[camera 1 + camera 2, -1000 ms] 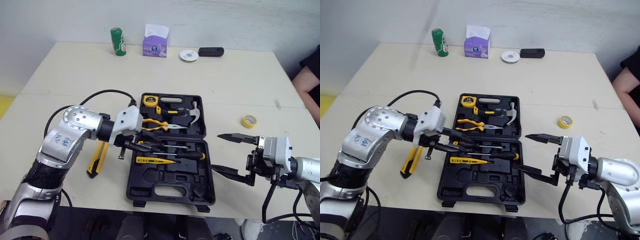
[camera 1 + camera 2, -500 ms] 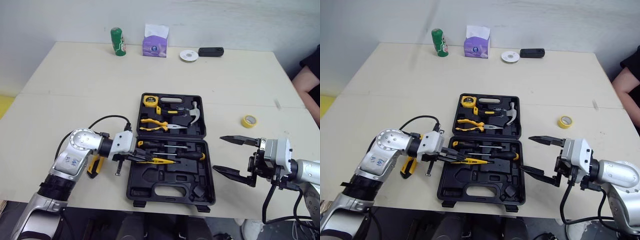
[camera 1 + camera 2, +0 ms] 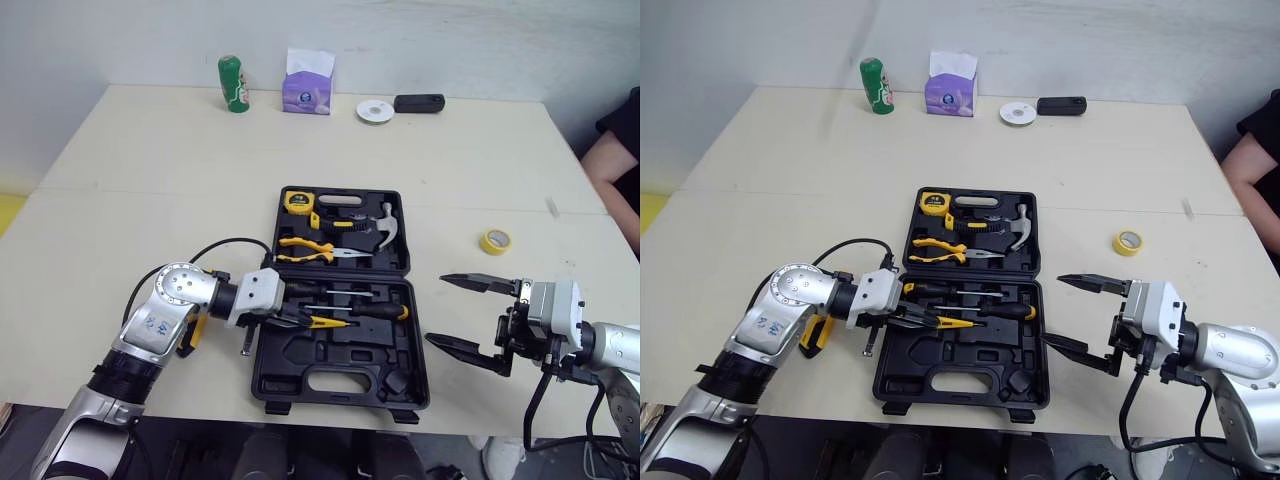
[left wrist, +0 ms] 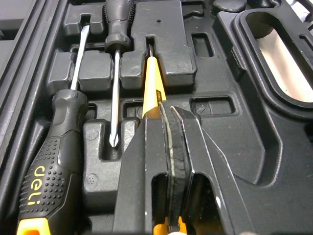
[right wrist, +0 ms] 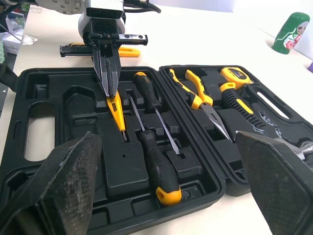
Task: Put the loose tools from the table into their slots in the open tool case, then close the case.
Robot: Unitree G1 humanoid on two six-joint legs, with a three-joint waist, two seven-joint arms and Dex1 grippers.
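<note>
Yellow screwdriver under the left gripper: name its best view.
Left wrist view: the yellow screwdriver lies close up along its slot, under the left gripper. Right wrist view shows it farther off; the eye views show it small, from above.

Matt black moulded plastic throughout the tool case [image 3: 330,352]. Bright bare metal on the screwdriver shafts [image 4: 116,93] and the hammer head [image 3: 388,230]; stippled black rubbery grip [image 4: 49,181]. Glossy yellow plastic on the tester screwdriver [image 4: 152,83]. Smooth black fingers [image 4: 142,166] on the left hand [image 4: 171,110]; coarse, grainy pads [image 5: 68,181] on the right hand [image 3: 438,308]. Pale, smooth, matt surface [image 3: 150,170]. White paper atop the purple tissue pack [image 3: 307,92], upper centre.
</note>
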